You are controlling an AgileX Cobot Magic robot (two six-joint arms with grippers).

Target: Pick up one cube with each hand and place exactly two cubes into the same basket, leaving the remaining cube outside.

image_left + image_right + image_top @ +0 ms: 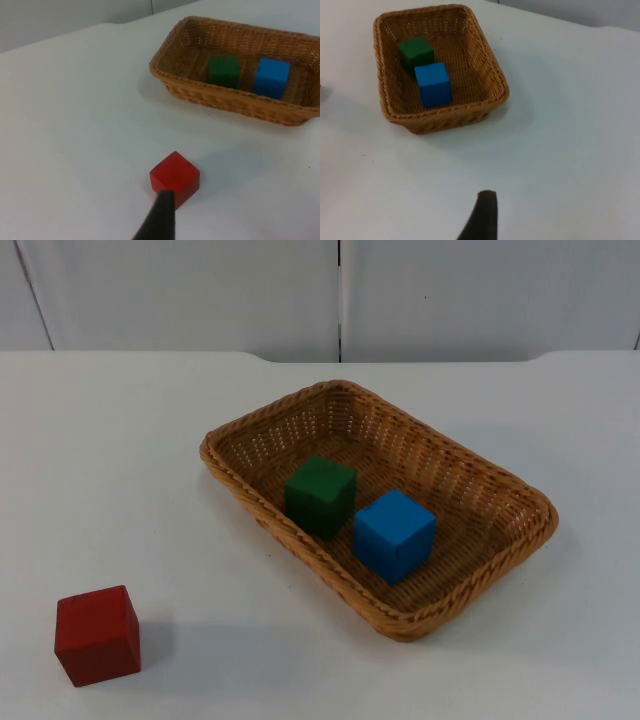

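Hanging above the table (75, 125), left pincer (160, 215) beside red cube (175, 175).

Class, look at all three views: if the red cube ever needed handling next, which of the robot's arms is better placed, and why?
Left, probably. The red cube lies just ahead of the left gripper's fingertip, on the table's left side. The right gripper's fingertip faces the basket, which already holds the green cube and blue cube.

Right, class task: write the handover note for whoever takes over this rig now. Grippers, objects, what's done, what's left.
Left gripper: waiting back over the table near the red cube.
Right gripper: back over the table, away from the basket.
Green cube and blue cube sit side by side in the basket; the red cube is outside.
Done: two cubes in, one out.
Left: nothing.
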